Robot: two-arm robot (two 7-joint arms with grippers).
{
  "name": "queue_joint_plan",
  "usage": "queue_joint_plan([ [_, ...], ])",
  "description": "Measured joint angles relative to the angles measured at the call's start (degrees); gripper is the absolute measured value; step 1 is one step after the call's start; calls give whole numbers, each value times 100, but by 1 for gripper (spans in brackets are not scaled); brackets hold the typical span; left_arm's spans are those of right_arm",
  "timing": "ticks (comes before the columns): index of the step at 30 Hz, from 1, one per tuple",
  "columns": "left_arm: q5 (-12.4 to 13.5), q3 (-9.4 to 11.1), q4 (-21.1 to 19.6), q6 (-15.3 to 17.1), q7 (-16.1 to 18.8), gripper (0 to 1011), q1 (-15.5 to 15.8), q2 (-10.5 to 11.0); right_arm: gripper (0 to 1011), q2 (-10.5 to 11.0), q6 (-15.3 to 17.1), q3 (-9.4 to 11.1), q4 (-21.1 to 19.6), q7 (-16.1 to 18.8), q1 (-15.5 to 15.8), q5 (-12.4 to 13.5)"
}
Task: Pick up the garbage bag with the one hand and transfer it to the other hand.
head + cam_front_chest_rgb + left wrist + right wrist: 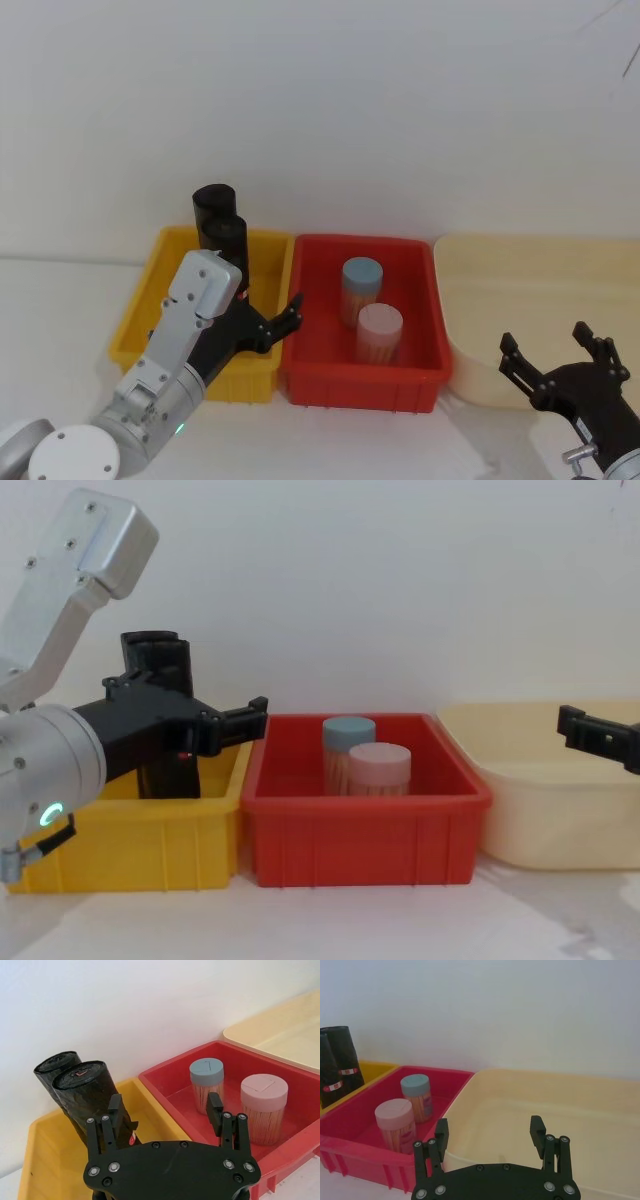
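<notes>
Two black rolls stand upright side by side at the back of the yellow bin (135,335). The nearer one is the garbage bag (86,1087) (228,238), with a red-and-white label low on its side. My left gripper (165,1105) (266,312) hovers open over the yellow bin's right half. Its left finger (115,1110) is just in front of the bag, and nothing is between the fingers. My right gripper (545,345) (490,1127) hangs open and empty over the beige tub (530,270) at the right.
The second black roll (52,1067) stands right behind the bag, touching it. A red bin (420,370) between the yellow bin and the tub holds a blue-lidded jar (362,285) and a pink-lidded jar (379,333). A white wall stands close behind.
</notes>
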State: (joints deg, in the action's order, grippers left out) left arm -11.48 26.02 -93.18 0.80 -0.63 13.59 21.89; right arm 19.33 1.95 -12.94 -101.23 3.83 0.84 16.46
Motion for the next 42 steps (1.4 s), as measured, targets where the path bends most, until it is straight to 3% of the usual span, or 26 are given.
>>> queue_joint_plan([
  [28, 0, 0, 0, 0, 0, 1002, 0, 0, 1002, 20, 19, 17, -8, 30, 11, 3],
  [42, 0, 0, 0, -1, 0, 1002, 0, 0, 1002, 338, 302, 107, -214, 636, -15, 261],
])
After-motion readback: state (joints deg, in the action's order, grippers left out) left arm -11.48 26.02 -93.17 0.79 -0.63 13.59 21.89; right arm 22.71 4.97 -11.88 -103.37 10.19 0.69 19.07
